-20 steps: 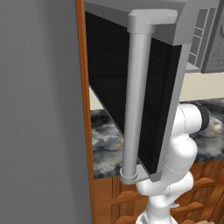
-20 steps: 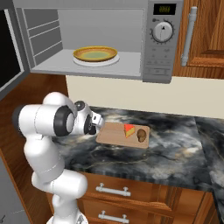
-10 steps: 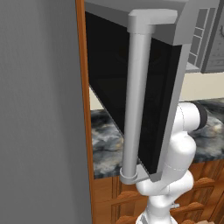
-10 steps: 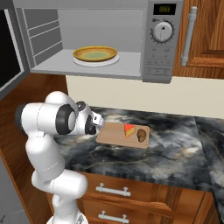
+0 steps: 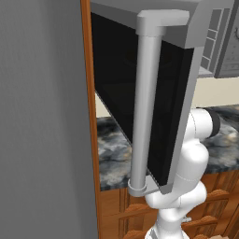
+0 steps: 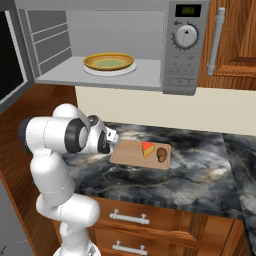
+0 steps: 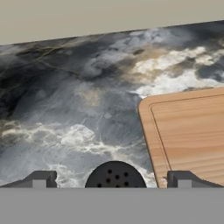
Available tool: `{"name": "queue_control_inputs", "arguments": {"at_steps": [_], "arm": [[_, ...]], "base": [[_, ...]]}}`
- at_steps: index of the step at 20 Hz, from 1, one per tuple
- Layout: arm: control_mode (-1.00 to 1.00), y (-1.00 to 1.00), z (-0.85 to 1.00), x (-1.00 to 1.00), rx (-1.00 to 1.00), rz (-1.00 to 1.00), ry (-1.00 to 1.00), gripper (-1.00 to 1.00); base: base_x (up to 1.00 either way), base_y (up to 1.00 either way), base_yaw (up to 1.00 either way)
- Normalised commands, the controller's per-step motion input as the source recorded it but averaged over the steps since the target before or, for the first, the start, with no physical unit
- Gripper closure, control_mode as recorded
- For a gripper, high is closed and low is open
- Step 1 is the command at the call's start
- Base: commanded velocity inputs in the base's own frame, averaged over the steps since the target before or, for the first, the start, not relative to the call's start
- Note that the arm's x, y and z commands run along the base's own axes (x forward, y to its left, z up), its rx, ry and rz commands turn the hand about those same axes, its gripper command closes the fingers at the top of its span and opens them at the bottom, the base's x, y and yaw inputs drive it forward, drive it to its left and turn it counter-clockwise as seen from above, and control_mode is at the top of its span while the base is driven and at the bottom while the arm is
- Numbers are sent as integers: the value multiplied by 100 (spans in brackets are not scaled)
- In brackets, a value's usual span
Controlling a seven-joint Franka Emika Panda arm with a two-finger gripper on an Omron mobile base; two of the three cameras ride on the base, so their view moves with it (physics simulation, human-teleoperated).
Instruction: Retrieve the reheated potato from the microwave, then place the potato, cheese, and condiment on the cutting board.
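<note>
Currently the claw (image 7: 112,178) is spread wide, nothing held between its tips, hovering low over the dark marble surface (image 7: 65,113). In the hand view a round black perforated cap, likely the condiment (image 7: 114,175), sits right between the two tips at the bottom edge, unpinched; whether it touches either tip, can't tell. The cutting board (image 7: 188,135) lies just beside it, one corner next to one fingertip.

From the right base view, the board (image 6: 135,152) carries the cheese (image 6: 147,148) and the potato (image 6: 162,153), side by side at its far end, close to touching. The claw (image 6: 114,140) sits at the board's near end, well apart from both.

The microwave (image 6: 180,50) hangs open above, with a yellow plate (image 6: 109,61) inside. Its door (image 5: 140,93) fills much of the left base view, handle (image 5: 147,107) toward the camera.
</note>
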Motion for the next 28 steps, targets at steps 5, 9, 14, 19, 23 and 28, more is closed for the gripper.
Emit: {"name": "queue_control_inputs", "arguments": {"at_steps": [5, 9, 14, 19, 23, 28], "arm": [[-100, 0, -12, 4, 0, 0, 0, 100], [-100, 0, -14, 2, 0, 0, 0, 100], [-100, 0, -13, -3, 0, 0, 0, 100], [-100, 0, -5, -5, 0, 0, 0, 100], [-100, 0, 20, -15, 0, 0, -7, 100], [-100, -14, 17, -27, 0, 0, -5, 100]], "base": [[0, 0, 0], [0, 0, 0], [0, 0, 0], [0, 0, 0], [0, 0, 0], [0, 0, 0]]}}
